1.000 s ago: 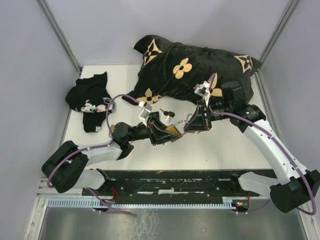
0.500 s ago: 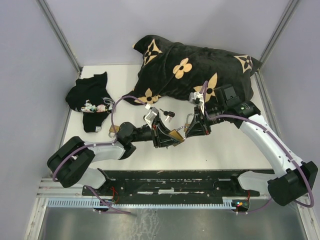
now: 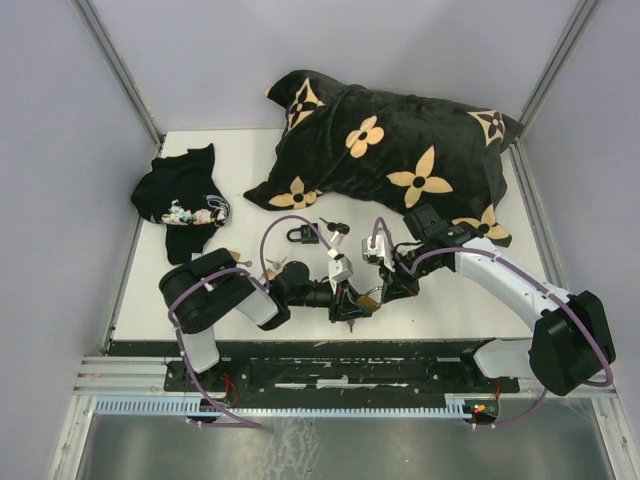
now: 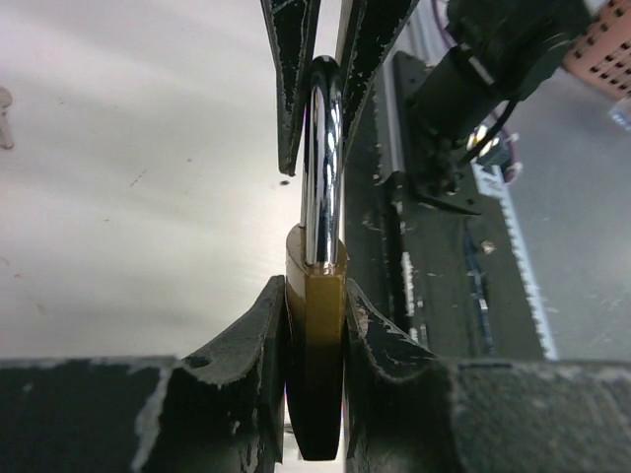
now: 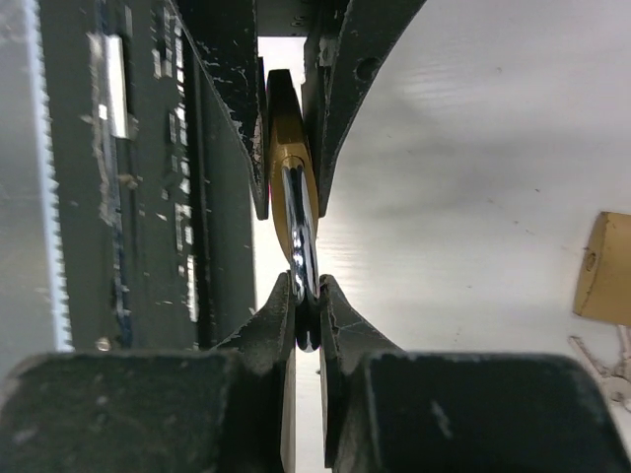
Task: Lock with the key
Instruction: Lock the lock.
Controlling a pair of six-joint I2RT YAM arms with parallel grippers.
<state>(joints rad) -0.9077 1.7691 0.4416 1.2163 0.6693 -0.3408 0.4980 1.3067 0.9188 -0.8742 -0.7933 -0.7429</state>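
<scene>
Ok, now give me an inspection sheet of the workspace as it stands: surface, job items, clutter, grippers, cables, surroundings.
Surface: white table, lightly scuffed.
Job's things: brass padlock held between both grippers, no key seen in it; small dark padlock and keys lie behind; second brass padlock lies beside.
Clutter: flowered black pillow at the back; black garment at the left.
Grippers: left gripper shut on the padlock's body; right gripper shut on its shackle.
Cables: purple cables loop along both arms.
Surroundings: grey walls; black base rail.
</scene>
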